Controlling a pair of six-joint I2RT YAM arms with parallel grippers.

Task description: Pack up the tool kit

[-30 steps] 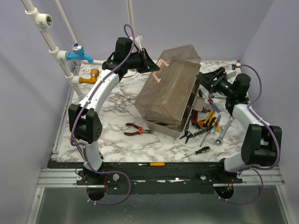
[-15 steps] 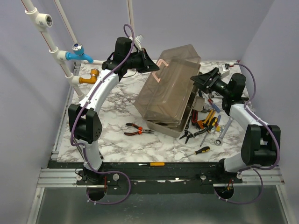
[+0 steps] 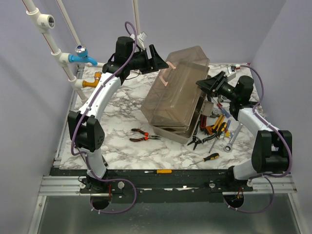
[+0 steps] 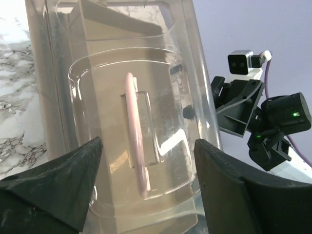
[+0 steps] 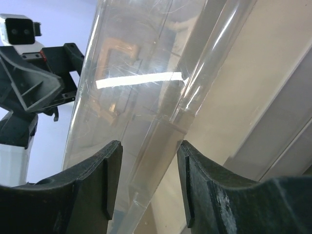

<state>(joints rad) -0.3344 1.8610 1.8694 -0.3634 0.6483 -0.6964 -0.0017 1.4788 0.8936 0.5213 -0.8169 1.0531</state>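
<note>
The tool kit's beige-grey toolbox stands tilted on the marble table, its smoky lid down. The pink handle stands up from the lid. My left gripper is open just behind the handle, which sits apart between its fingers. My right gripper is at the box's right side, its jaws astride the lid's clear rim with a gap on both sides. Loose tools lie right of the box.
Red-handled pliers lie left of the box, black pliers and a wrench to its right. Two screwdrivers lie near the front edge. White pipes with a blue tap and an orange tap stand at the back left.
My left gripper has opened, let go of the pink handle and drawn back a little. My right gripper has moved left onto the lid's rim and its jaws have narrowed.
</note>
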